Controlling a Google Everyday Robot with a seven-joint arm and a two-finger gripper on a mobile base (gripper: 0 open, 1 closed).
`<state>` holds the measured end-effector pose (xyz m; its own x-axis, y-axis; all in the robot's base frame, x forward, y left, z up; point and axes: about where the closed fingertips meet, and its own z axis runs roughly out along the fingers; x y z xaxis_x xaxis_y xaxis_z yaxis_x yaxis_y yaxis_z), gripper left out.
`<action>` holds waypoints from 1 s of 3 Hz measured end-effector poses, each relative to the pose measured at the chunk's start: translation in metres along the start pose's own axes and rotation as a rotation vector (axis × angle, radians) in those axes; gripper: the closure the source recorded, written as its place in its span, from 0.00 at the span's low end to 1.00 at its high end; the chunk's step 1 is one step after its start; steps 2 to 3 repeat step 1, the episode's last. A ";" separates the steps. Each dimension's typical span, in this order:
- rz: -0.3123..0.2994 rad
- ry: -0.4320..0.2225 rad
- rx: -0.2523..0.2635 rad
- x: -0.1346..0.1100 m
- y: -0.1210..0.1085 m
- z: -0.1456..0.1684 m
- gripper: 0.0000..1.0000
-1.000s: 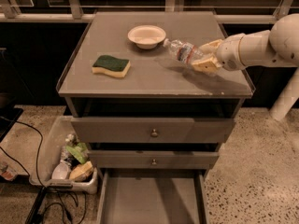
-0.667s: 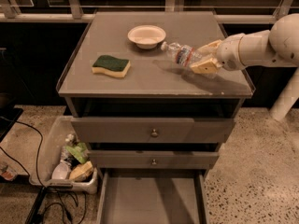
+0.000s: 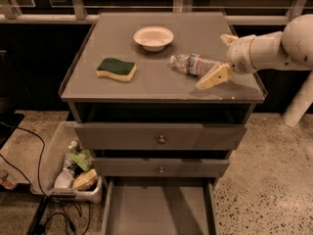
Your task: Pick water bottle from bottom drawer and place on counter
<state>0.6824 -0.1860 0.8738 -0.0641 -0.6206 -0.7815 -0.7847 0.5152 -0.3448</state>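
The water bottle (image 3: 192, 64) lies on its side on the counter (image 3: 195, 31), right of the middle, cap pointing left. My gripper (image 3: 220, 58) is just right of it, low over the counter. It is open: one tan finger (image 3: 214, 77) lies in front of the bottle's base end and the other finger (image 3: 227, 38) sits behind it, neither pressing on it. The bottom drawer (image 3: 159, 212) is pulled out at the foot of the cabinet, its grey floor bare.
A green-topped yellow sponge (image 3: 116, 68) lies on the counter's left part and a white bowl (image 3: 153, 37) stands at its back middle. Two shut drawer fronts with knobs (image 3: 161, 139) sit below. A white bin of clutter (image 3: 73, 170) stands on the floor at left.
The fingers have spread apart and let go of the water bottle, which now rests on the counter. The arm has stayed at about the same place.
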 end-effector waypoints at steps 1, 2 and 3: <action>0.000 0.000 0.000 0.000 0.000 0.000 0.00; 0.000 0.000 0.000 0.000 0.000 0.000 0.00; 0.000 0.000 0.000 0.000 0.000 0.000 0.00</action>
